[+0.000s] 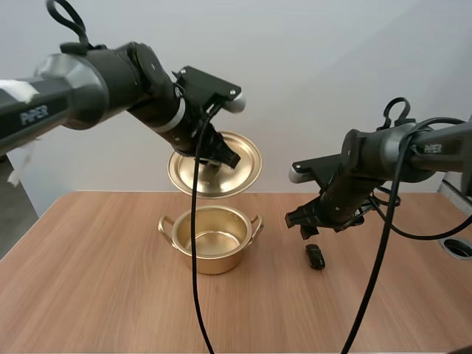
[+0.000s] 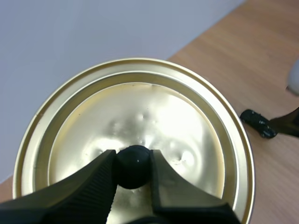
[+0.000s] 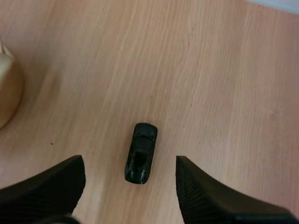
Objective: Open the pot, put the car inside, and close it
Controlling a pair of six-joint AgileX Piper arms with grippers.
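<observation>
Pot point(image 1: 212, 240) stands upright on the bench point(image 1: 88, 295), open, both side handles showing. Lid point(image 1: 240, 158) is up in the air right above the pot, not touching it, tilted w/ its top face toward the high camera. Left end effector point(image 1: 220, 151) has it by the knob: in the left wrist view the two fingers point(image 2: 93, 186) are narrow, pinching the black knob point(image 2: 133, 161) btwn their tips, w/ the gold lid point(image 2: 140, 107) spread out behind them.

Car point(image 1: 316, 257) (small, black, glossy) lies flat on the bench to the right of the pot, well apart from it and at about the same depth as the pot's front wall. In the high view its long axis runs approx. near-to-far, only slightly skewed, so it sits side-on to the pot. Can't tell nose from tail.

Right end effector point(image 1: 301, 223) hangs just above the car, on the pot's side of it, not touching. In the right wrist view its fingers point(image 3: 51, 186) are spread wide w/ ribbed faces turned inward, and the car point(image 3: 141, 153) sits btwn them w/ its long axis running along the gap, clear bench on either side. The pot's wall point(image 3: 8, 88) shows off to one side.
</observation>
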